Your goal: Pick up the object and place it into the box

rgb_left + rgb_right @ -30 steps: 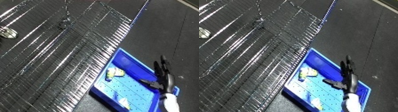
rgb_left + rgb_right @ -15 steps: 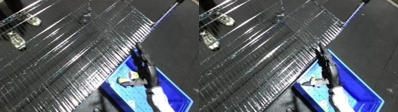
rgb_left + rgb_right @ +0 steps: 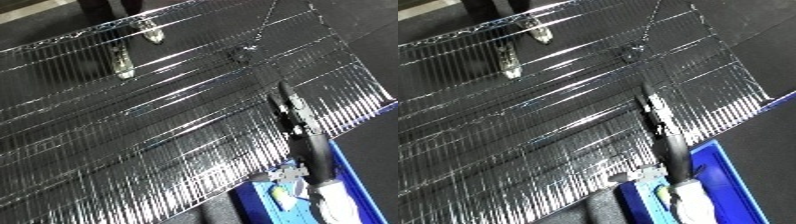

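The robot's right hand (image 3: 291,111), black with long straight fingers, reached out over the shiny ridged silver wire rack (image 3: 133,130) near its right-hand edge, fingers relaxed and extended, grasping nothing. Its white and silver forearm (image 3: 330,197) ran down to the lower edge of the view and hid part of what lay beneath it.

The blue plastic bin (image 3: 728,172) sat past the near right corner of the rack and was cut off by the lower edge, so only one end and a stretch of rim showed. Inside it, close to the end wall nearest the rack, lay a small pale object with a yellowish patch (image 3: 286,186), partly covered by the forearm and too blurred to identify.

Towards the far edge of the rack, the two silvery shoes of a person standing there showed well apart from the hand, with dark trouser legs above them. The left hand did not appear.
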### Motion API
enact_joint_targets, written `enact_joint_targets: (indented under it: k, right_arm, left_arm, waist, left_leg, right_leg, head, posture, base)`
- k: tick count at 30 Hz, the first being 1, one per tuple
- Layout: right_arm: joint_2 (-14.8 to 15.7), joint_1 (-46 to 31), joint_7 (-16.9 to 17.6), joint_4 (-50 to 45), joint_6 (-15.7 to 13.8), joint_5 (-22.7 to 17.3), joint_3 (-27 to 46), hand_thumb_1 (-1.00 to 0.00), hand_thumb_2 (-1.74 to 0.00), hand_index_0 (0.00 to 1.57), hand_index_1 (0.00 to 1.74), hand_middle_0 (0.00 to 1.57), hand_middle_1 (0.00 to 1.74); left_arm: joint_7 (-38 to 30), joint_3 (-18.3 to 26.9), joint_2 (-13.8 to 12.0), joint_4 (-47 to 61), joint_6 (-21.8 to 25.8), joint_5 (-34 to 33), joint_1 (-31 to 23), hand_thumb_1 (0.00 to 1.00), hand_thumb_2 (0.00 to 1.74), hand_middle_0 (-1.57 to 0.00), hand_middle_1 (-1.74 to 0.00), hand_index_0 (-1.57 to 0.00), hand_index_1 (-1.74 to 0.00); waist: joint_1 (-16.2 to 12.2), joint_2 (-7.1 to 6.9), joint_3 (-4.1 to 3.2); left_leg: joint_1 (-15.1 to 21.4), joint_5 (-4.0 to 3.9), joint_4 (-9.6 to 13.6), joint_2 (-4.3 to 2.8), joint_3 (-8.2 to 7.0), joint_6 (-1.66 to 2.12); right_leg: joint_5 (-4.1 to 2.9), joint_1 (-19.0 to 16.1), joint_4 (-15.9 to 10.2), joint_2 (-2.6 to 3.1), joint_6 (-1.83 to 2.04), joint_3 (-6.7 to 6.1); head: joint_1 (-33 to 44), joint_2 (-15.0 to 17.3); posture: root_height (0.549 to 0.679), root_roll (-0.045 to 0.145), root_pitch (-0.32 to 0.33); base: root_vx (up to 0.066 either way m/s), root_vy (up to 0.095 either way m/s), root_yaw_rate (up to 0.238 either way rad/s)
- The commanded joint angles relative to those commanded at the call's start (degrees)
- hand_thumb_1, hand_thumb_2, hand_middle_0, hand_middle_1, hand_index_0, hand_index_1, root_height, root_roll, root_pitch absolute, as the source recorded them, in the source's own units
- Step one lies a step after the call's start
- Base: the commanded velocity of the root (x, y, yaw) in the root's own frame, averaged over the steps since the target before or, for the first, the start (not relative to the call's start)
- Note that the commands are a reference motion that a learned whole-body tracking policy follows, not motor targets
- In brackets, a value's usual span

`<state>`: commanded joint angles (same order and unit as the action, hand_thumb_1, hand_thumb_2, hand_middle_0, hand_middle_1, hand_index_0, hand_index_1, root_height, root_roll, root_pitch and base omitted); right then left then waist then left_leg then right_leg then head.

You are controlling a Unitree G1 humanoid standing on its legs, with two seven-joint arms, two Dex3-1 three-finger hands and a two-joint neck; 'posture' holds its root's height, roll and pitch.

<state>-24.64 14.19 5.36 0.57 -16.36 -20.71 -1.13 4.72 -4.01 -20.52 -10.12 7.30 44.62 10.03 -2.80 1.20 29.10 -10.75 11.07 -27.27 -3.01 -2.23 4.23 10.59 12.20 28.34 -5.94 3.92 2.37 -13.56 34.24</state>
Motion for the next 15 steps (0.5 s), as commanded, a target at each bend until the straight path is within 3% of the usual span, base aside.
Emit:
enact_joint_targets:
  k: [7, 15]
  right_arm:
    - [0.5, -0.3, 1.2, 0.9, 0.9, 0.7, -1.2, 0.0, 0.0, 0.0, 0.0, 0.0, 0.0]
    - [1.0, -3.1, 2.5, 2.0, 0.0, 1.0, -2.0, 0.0, 0.0, 0.0, 0.0, 0.0, 0.0]
  left_arm:
    - [0.3, 0.2, -0.6, 0.5, -0.9, -0.4, -0.4, 1.0, 1.74, -1.57, -1.74, -1.57, -1.74]
    - [1.1, 0.3, -1.3, 1.7, -1.8, -0.6, -1.8, 1.0, 1.74, -1.57, -1.74, -1.57, -1.74]
  waist:
    - [1.2, -0.83, 0.23]
    - [1.8, -1.44, 0.53]
  left_leg:
    - [-1.1, 0.11, -1.7, -0.08, 0.75, -0.08]
    - [-1.8, 0.68, -3.2, 0.04, 1.21, -0.49]
  right_leg:
    - [0.12, 0.1, 1.0, 0.16, 0.1, 0.75]
    - [0.62, 0.3, 2.5, 0.22, 0.33, 0.87]
  head:
    - [3.0, 0.8]
    - [5.5, 2.2]
  posture:
    - [0.666, 0.046, -0.068]
    - [0.664, 0.042, -0.075]
  base:
    - [0.043, -0.032, 0.081]
    - [0.049, -0.017, 0.042]
